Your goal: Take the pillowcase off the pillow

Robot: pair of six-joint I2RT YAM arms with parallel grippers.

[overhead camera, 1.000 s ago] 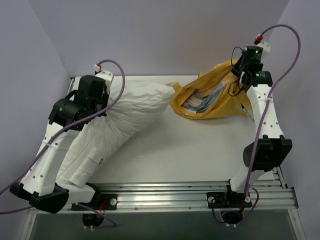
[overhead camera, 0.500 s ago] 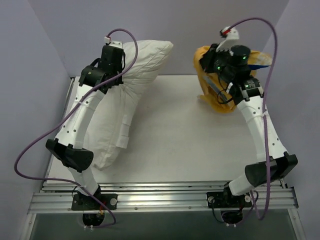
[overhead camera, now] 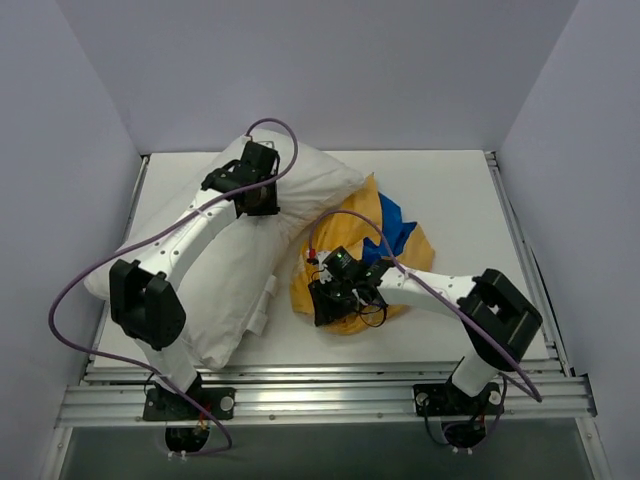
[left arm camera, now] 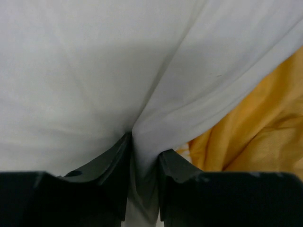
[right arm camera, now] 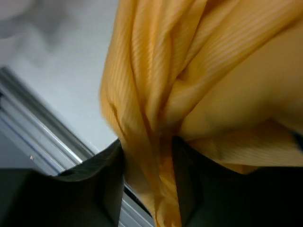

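The left gripper (left arm camera: 144, 182) has its two dark fingers (left arm camera: 111, 163) only a little apart, with a fold of the white pillow (left arm camera: 85, 71) drawn down between them. The cloth fills the narrow gap and touches both fingers, so this gripper has hold of the pillow. In the left wrist view the pillow billows out above the fold, and the orange pillowcase (left arm camera: 255, 132) shows just beside it on the right.

The right gripper (right arm camera: 149, 189) has its jaws somewhat wider apart. A bunched pleat of the orange pillowcase hangs between them and presses against both, so it grips the case. In that view the white table (right arm camera: 61, 80) lies beyond the cloth, and the metal rail (right arm camera: 33, 137) runs at the lower left.

From above, the left arm (overhead camera: 190, 235) arches over the pillow, its wrist pointing down into the far end. The pillow lies bare on the left of the table, running from the far middle to the near left corner. A small white tag (overhead camera: 264, 303) sits on its right edge. The right arm (overhead camera: 440, 290) reaches low and leftward from its base. The pillowcase lies off the pillow in a crumpled heap at the middle of the table, touching the pillow's right side. It is mostly orange, with a blue patch (overhead camera: 395, 215) at its far edge.
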